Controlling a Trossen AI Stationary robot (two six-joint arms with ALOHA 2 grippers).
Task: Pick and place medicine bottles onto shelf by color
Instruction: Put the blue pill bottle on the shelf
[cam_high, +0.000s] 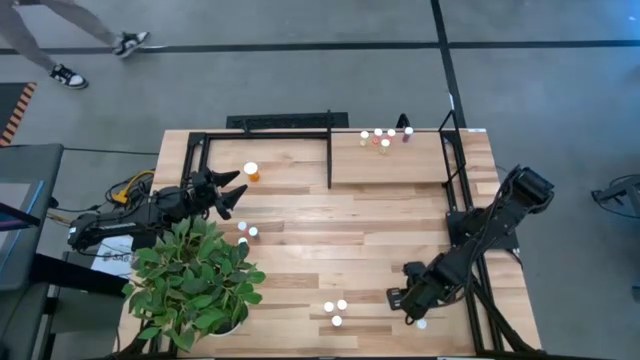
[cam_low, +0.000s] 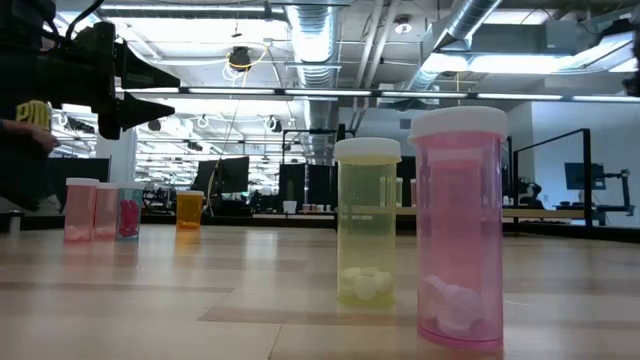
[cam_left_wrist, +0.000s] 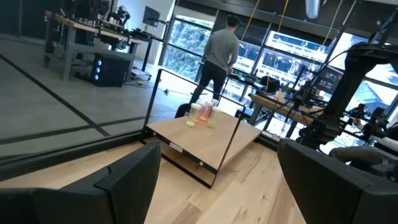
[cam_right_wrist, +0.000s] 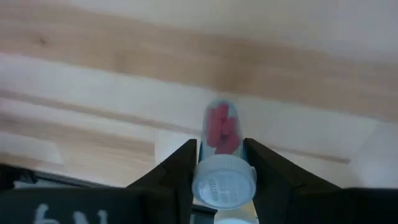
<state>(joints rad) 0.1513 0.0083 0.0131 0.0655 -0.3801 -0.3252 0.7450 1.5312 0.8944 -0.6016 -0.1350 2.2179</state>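
Right end effector holding one red-pill vial, three vials just beside, five on shelf, left end effector wide, wooden surface.

Little can be read here. The white cap of the vial pinched in the right claw carries embossed lettering (too faint to make out). At the lower corner of the right wrist view, white characters stand on a dark part of that arm, cut off by the frame and unreadable. A small white label sits on the shelf's black front bar, its print illegible.
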